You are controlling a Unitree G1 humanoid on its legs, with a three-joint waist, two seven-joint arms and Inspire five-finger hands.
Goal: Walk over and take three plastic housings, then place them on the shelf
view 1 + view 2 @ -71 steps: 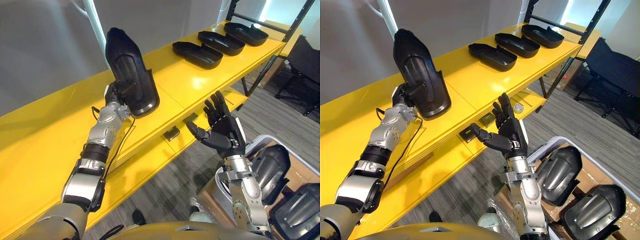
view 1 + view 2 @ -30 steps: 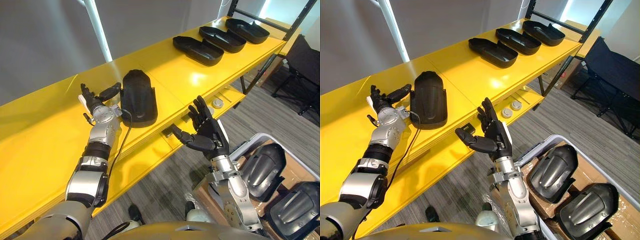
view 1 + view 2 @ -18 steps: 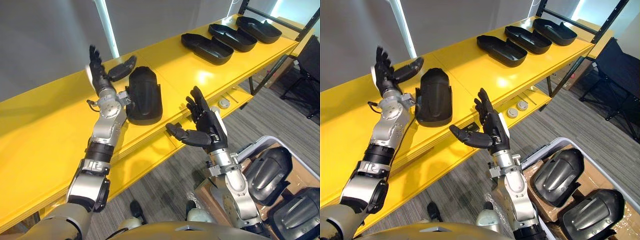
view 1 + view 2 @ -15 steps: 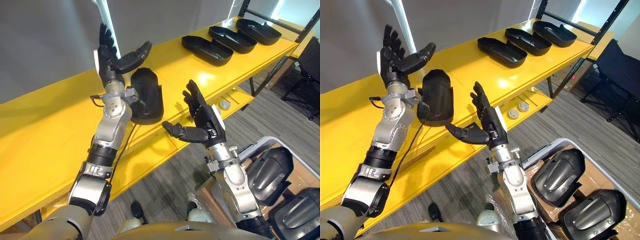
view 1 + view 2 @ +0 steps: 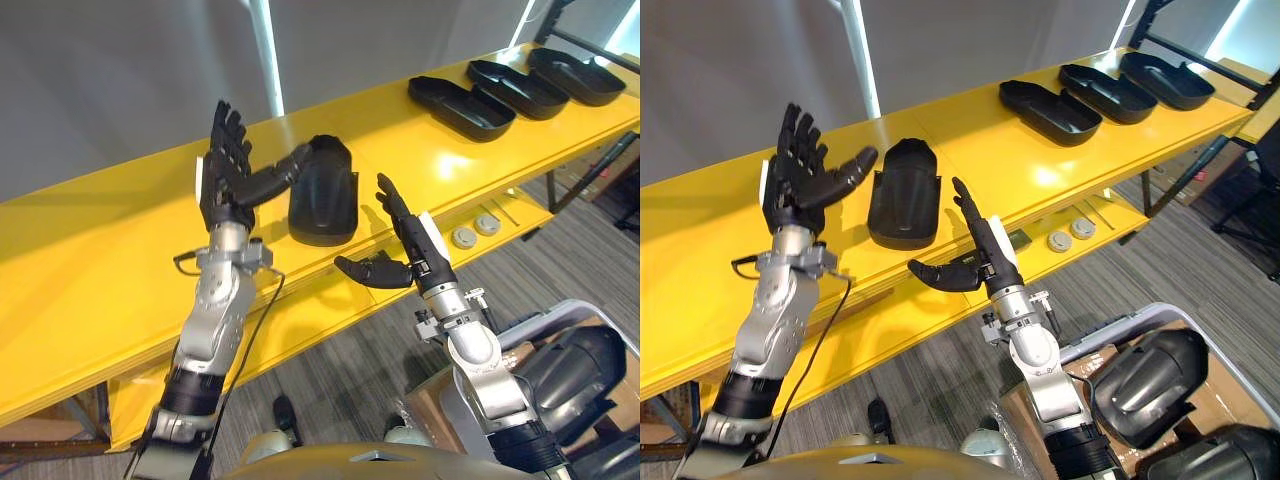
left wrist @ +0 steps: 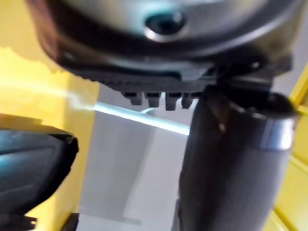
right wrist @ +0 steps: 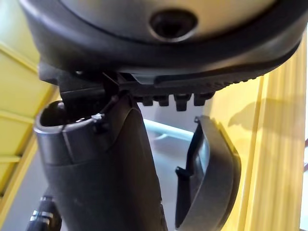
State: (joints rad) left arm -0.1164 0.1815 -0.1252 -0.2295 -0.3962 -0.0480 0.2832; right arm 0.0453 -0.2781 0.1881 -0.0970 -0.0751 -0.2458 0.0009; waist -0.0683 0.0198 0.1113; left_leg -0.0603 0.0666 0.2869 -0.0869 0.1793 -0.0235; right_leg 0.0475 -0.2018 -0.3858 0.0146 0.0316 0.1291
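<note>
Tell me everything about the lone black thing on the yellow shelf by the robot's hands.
A black housing, plastic by its look, faintly glossy. Its hollow side faces up: near end rounded, side flaps toward the far end. It lies flat on the yellow shelf. The open left robot hand and right robot hand do not hold it.

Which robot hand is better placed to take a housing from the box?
Probably right: the open right robot hand is nearer the box; the left robot hand is raised over the shelf.
</note>
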